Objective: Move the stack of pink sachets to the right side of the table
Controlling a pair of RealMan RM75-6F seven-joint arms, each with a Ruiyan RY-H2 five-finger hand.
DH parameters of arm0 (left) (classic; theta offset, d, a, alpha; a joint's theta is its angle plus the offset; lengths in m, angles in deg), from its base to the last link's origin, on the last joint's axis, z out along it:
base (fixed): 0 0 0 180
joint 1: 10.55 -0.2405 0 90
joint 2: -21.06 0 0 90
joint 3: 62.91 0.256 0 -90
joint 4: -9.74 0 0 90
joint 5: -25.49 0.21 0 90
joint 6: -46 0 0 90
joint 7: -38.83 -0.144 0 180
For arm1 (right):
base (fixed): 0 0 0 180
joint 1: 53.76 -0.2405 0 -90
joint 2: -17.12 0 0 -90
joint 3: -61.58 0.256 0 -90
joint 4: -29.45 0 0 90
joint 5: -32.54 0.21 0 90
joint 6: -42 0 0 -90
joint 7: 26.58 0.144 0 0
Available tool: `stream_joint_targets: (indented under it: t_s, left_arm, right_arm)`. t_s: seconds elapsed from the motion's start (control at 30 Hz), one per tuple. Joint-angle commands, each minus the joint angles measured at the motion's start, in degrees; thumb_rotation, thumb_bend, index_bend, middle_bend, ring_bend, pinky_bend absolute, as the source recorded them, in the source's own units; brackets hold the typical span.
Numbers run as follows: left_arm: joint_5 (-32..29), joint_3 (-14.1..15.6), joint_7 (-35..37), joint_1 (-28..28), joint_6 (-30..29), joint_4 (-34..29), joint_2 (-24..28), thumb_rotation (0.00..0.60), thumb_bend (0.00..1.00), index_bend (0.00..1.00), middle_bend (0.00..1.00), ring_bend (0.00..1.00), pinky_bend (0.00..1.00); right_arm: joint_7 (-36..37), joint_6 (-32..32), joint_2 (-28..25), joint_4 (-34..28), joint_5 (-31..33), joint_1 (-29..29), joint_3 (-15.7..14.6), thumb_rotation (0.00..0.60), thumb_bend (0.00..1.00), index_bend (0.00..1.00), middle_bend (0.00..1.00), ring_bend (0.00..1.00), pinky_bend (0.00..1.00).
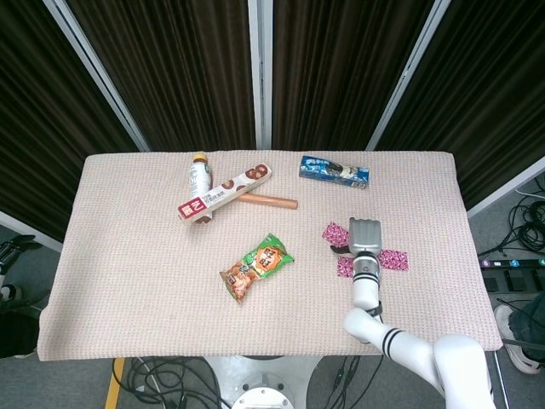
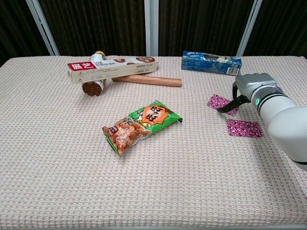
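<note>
- The right hand (image 2: 250,85) hangs low over the right part of the beige woven table cover (image 2: 192,182), knuckles up, a dark fingertip (image 2: 225,107) touching the nearest pink patterned sachet (image 2: 220,102); whether it grips I cannot tell.
- A second pink sachet (image 2: 244,128) lies flat just beside it, nearer the front; the head view shows another (image 1: 394,259) right of the wrist.
- A green and orange snack bag (image 2: 140,125) lies mid-table.
</note>
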Motion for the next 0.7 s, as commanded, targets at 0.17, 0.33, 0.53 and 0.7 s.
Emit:
stream_joint_targets:
  t_s: [0.17, 0.33, 0.53, 0.7]
  left_arm:
    - [-0.31, -0.22, 0.06, 0.10, 0.23, 0.20, 0.02, 0.600, 0.00, 0.31, 0.29, 0.23, 0.34]
    - [-0.52, -0.39, -0.06, 0.19, 0.39, 0.11, 0.12, 0.600, 0.00, 0.31, 0.29, 0.23, 0.34]
    - [-0.69, -0.39, -0.10, 0.17, 0.64, 0.14, 0.12, 0.600, 0.00, 0.31, 0.29, 0.23, 0.34]
    - [-0.67, -0.46, -0.16, 0.28, 0.74, 0.22, 0.01, 0.600, 0.00, 0.31, 0.29, 0.23, 0.34]
  right_arm:
    - [0.25, 2.20, 0.59, 1.72, -0.12, -0.67, 0.19, 0.274, 0.00, 0.38, 1.00, 1.00, 1.00]
    - [0.45, 3.46, 1.19, 2.43, 0.58, -1.01, 0.73, 0.339, 0.00, 0.38, 1.00, 1.00, 1.00]
    - [-0.07, 3.82, 1.39, 2.98, 1.09, -1.26, 0.89, 0.415, 0.00, 0.38, 1.00, 1.00, 1.00]
    - [-0.27, 4.08, 1.34, 3.14, 1.57, -1.28, 1.10, 0.456, 0.00, 0.39, 1.00, 1.00, 1.00]
